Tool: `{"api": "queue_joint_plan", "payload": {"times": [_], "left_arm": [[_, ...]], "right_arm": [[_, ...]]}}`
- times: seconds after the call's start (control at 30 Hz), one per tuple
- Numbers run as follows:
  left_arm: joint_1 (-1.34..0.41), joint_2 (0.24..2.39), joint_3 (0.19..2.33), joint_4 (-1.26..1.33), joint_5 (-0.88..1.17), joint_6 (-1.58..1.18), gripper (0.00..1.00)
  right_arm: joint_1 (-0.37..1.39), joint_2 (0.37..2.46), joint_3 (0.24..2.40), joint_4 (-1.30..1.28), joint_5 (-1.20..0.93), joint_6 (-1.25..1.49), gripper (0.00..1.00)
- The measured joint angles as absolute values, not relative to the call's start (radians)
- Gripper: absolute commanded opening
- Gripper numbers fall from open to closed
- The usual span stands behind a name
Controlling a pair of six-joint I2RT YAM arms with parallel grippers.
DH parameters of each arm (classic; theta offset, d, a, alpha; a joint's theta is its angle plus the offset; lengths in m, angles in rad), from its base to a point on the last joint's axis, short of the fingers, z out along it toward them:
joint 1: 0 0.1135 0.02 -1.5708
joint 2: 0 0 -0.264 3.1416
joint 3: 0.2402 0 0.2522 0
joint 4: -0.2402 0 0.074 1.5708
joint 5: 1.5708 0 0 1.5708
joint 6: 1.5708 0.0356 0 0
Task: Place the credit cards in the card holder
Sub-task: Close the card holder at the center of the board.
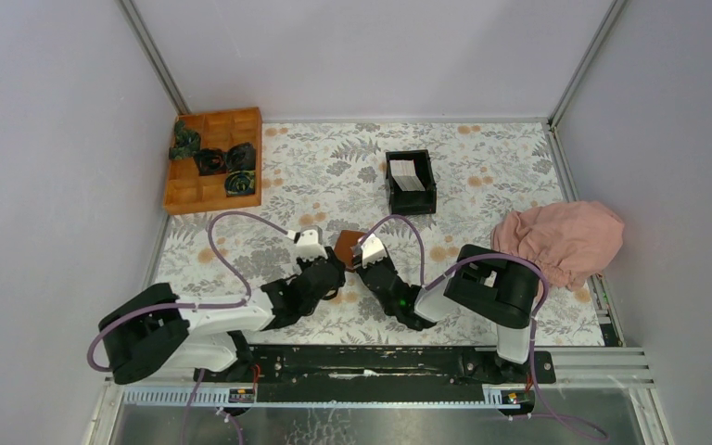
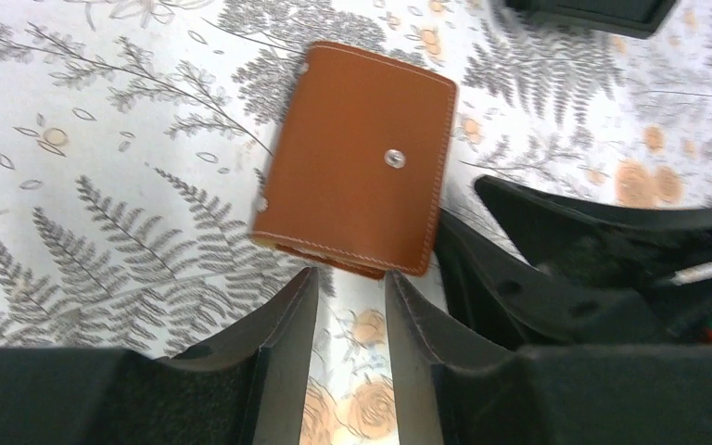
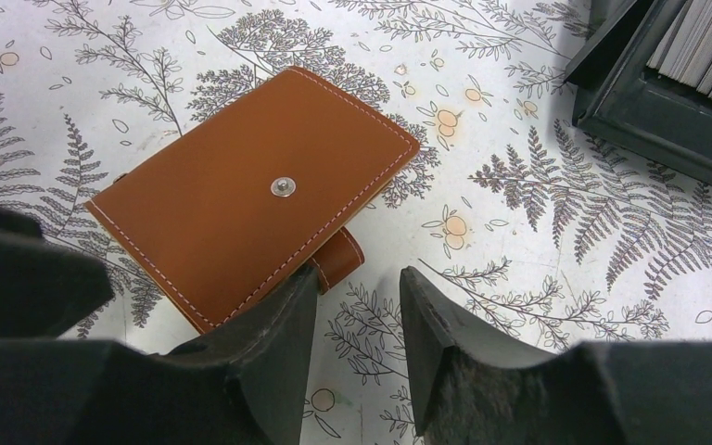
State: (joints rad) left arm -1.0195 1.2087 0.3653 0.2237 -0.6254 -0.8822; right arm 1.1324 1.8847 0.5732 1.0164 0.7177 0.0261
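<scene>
- Lying closed and flat on the bench [image 1: 482, 185], the card holder [image 1: 346, 245] is found between the two end effectors, with its snap stud [image 3: 283, 187] facing up.
- The left end effector [image 2: 351, 301] is seen with only a narrow gap between its fingers and nothing held. The holder lies just ahead of its tips, with the long axis running away from it and slightly tilted.
- The right end effector [image 3: 357, 311] is likewise narrowly parted and empty. The holder lies ahead and to its left, with the long axis set diagonally. One fingertip is so near the strap tab [image 3: 338, 260] that contact cannot be ruled out.
- Neither arm is clearly the nearer, though the right is judged marginally closer.
- The credit cards [image 1: 407, 174] are stacked upright in the black box [image 1: 391, 190], well apart from both end effectors and beyond the holder.
- Opening the holder is judged to be required before any card is fetched.
</scene>
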Motion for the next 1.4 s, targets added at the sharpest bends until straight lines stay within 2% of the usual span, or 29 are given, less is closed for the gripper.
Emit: {"api": "queue_joint_plan", "payload": {"times": [0.27,0.57,0.9,1.4], "left_arm": [[-0.948,1.345,0.379,0.327,-0.617,-0.820,0.36],[-0.921,1.402,0.383,0.432,-0.587,-0.807,0.35],[-0.899,1.525,0.421,0.503,-0.561,-0.815,0.27],[-0.888,1.578,0.408,0.605,-0.562,-0.875,0.23]], "right_arm": [[1.132,1.885,0.572,1.031,0.717,0.026,0.44],[1.132,1.887,0.571,1.038,0.715,0.027,0.43],[1.132,1.905,0.570,1.047,0.721,0.027,0.42],[1.135,2.001,0.566,1.233,0.833,0.025,0.37]]}}
